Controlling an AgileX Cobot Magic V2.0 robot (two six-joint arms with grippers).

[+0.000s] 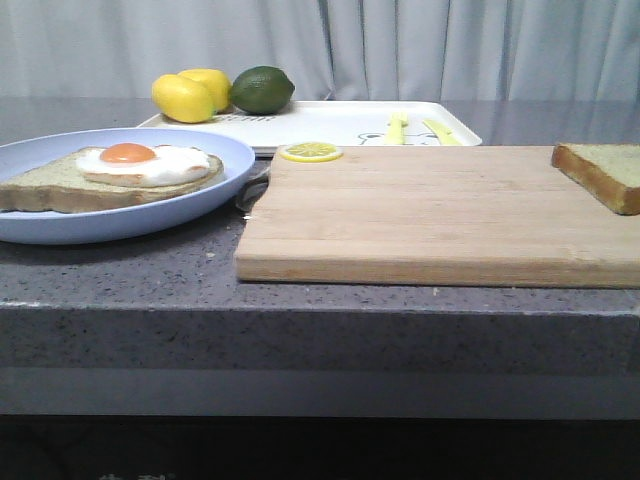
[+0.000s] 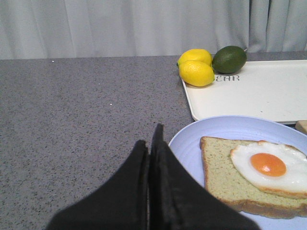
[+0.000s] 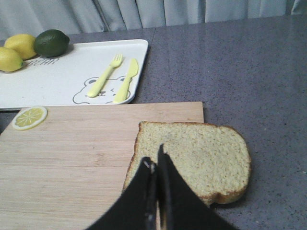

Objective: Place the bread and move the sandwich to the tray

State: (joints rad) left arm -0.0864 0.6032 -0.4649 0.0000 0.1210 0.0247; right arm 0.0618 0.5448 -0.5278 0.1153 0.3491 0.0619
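Observation:
The bread lies on the right end of the wooden cutting board, overhanging its edge; the right wrist view shows it too. The sandwich, a bread slice with a fried egg, sits on the pale blue plate at the left, also in the left wrist view. The white tray stands behind the board. My left gripper is shut and empty, above the counter beside the plate's rim. My right gripper is shut and empty, above the bread's near edge. Neither gripper shows in the front view.
Two lemons and a lime sit at the tray's left end. A yellow fork and knife lie on the tray. A lemon slice rests on the board's far left corner. Curtains hang behind the grey counter.

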